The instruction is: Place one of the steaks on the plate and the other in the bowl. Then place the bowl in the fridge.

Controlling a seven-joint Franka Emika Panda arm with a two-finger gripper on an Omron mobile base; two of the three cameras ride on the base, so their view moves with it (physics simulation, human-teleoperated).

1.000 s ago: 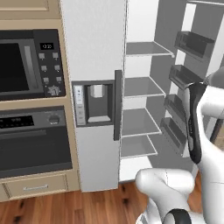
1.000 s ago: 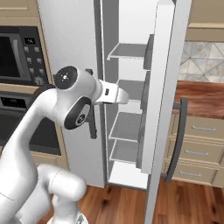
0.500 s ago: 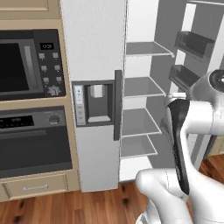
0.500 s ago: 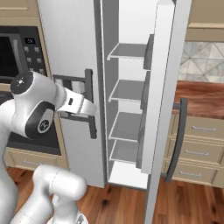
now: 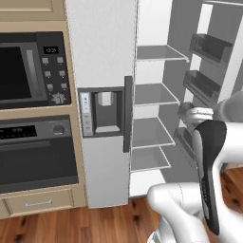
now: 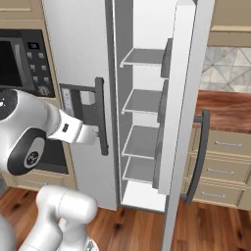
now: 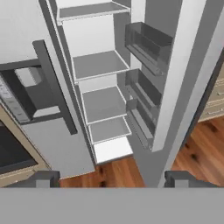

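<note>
While the fridge stands with its right door swung wide, the gripper hangs before it with fingers spread far apart, holding nothing.
Grey shelves inside look bare from where I stand; the left door with the dispenser panel is shut, a black oven and microwave beside it.

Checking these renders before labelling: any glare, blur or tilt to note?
Left base view: flat even light, no glare on the tall light-grey fridge. Right base view: soft, slightly blurred edges. Hand view: rolled, so the grey shelves slant; open gripper.
</note>
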